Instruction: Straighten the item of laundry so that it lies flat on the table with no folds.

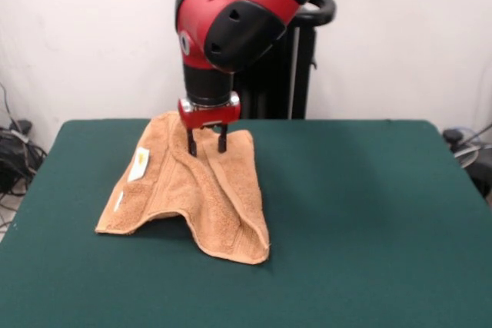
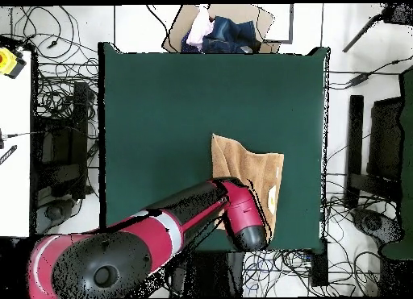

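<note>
Towel bunched under the gripper at the table's robot side.

Around your table (image 1: 369,213) you have tangled cables (image 2: 56,94) on the floor and a box of clothes (image 2: 219,31) beyond the far edge; nothing else lies on the felt. Your gripper (image 1: 206,144) stands with two fingers spread a little apart, tips down in the towel (image 1: 207,197), lifting nothing. The towel's long axis runs away from the robot, its white tag (image 1: 140,165) facing up.

rumpled orange-tan towel (image 1: 201,190) on green table (image 1: 369,213), folds raised
</note>
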Action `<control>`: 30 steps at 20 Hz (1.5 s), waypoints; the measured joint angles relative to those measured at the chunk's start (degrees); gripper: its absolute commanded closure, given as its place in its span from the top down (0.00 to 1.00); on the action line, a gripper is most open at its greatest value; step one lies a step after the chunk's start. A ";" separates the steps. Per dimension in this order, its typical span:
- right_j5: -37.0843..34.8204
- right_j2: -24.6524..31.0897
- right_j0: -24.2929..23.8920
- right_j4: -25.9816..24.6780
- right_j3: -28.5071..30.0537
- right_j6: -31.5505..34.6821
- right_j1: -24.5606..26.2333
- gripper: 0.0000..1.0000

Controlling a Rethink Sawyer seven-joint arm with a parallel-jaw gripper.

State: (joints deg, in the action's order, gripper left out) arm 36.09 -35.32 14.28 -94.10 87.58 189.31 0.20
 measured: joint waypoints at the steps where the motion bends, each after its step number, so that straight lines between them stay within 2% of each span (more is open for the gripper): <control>1: 0.00 0.00 0.00 0.00 0.00 0.00 0.00 1.00; 15: 0.00 0.00 0.00 0.00 0.00 0.00 0.00 1.00; 16: 0.06 0.06 0.01 0.02 0.01 0.00 0.01 0.00; 30: 0.01 0.17 0.15 -0.01 0.02 0.00 0.04 0.00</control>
State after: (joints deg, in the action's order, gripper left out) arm 36.10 -35.16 14.44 -94.11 87.60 189.31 0.24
